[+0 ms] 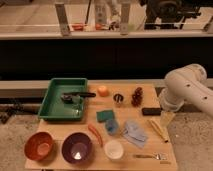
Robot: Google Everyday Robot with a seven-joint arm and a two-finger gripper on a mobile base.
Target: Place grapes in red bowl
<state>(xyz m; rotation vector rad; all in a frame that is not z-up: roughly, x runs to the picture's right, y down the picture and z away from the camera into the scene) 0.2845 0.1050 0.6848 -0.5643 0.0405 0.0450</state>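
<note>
A bunch of dark red grapes (pixel 136 95) lies on the wooden table (pixel 60 127), towards the back right. The red bowl (pixel 39 145) stands at the front left corner and looks empty. My white arm (pixel 186 89) comes in from the right. My gripper (pixel 165 118) hangs at the table's right edge, to the right of the grapes and a little nearer the front, apart from them. It is far from the red bowl.
A green tray (pixel 63 99) holding a dark utensil is at the back left. Around it are an orange (pixel 102 90), a small dark cup (pixel 118 99), a black block (pixel 151 111) and a teal sponge (pixel 105 116). Nearer the front are a blue cloth (pixel 134 131), a purple bowl (pixel 77 148), a white cup (pixel 114 149) and a fork (pixel 151 156).
</note>
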